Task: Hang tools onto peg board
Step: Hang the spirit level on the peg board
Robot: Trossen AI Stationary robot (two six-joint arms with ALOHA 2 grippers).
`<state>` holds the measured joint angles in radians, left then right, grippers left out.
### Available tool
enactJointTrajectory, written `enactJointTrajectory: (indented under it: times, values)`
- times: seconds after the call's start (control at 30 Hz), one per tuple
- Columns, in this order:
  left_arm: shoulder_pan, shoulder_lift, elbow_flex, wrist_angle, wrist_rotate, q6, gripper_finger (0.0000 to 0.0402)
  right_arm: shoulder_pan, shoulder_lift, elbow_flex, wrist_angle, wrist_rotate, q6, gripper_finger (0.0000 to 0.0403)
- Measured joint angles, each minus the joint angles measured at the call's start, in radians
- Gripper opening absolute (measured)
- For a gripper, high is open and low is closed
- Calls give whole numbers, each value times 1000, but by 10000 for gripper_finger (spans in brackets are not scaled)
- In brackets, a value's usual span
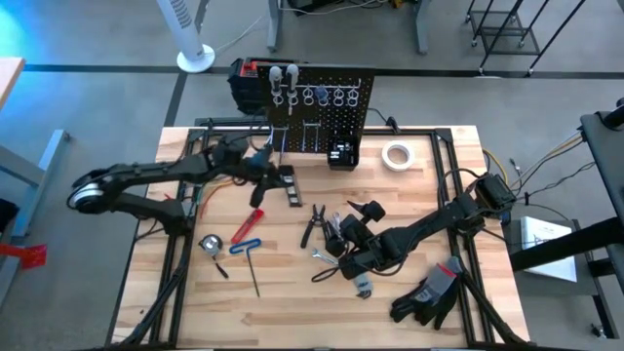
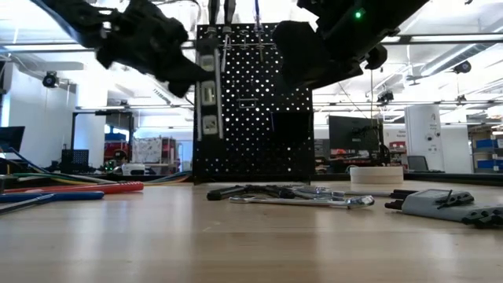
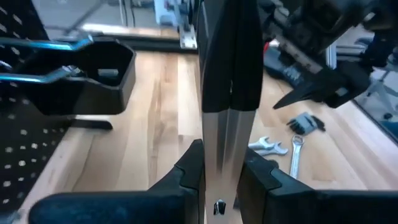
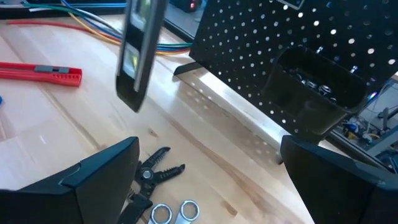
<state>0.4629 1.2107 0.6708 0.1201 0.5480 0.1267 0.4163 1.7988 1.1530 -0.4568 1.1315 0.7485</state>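
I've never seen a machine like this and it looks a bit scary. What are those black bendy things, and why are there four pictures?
They are two robot arms at a wooden table, each ending in a pincer. One picture looks down from above, one looks level across the table, and one comes from a camera on each arm's wrist. The left pincer is shut on a small black-and-silver level, holding it in front of the upright black board full of holes. The right pincer is open, hovering over black pliers and silver wrenches lying on the table. Also lying there are a red-handled tool, a white tape roll and black gloves.
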Motion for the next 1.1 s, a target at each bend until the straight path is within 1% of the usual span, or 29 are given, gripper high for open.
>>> enactJointTrajectory:
  times: [0.13,0.27,0.37,0.43,0.53,0.6,0.67,0.7,0.77,0.83,0.87,0.93,0.97,1.0,1.03,1.1]
  values:
    - [0,97,84,-27,18,23,41,-1,0,0,-1,-8,0,385]
    - [-3,133,160,-151,7,69,41,0,0,-6,-2,-9,1,385]
    - [-16,117,200,-218,-47,83,41,0,0,-16,-2,-9,2,385]
    - [-28,94,203,-258,-67,82,41,-2,0,-27,0,-8,16,385]
    - [-58,47,179,-251,-68,65,41,-20,0,-56,12,-8,46,385]
    - [-91,15,153,-201,-68,40,41,-51,0,-98,72,-11,60,385]
    - [-134,-12,112,-92,-68,11,41,-86,0,-161,227,-45,12,385]
    - [-155,-23,92,-27,-68,-9,41,-104,0,-202,355,-85,-58,384]
    - [-188,-41,61,54,-67,-34,41,-134,0,-301,699,-241,-238,382]
    - [-209,-56,40,74,-75,-41,41,-153,11,-410,1075,-402,-373,370]
    - [-217,-62,30,73,-95,-45,41,-157,16,-461,1232,-453,-424,360]
    - [-226,-68,22,71,-116,-60,41,-158,17,-550,1472,-490,-526,332]
    - [-227,-70,22,73,-118,-63,41,-159,16,-577,1548,-503,-576,315]
    - [-229,-73,22,77,-119,-66,41,-163,12,-595,1583,-517,-600,297]
    - [-230,-72,23,84,-119,-66,41,-173,8,-603,1582,-547,-608,278]
    - [-230,-67,36,88,-120,-66,41,-204,8,-589,1524,-672,-597,244]
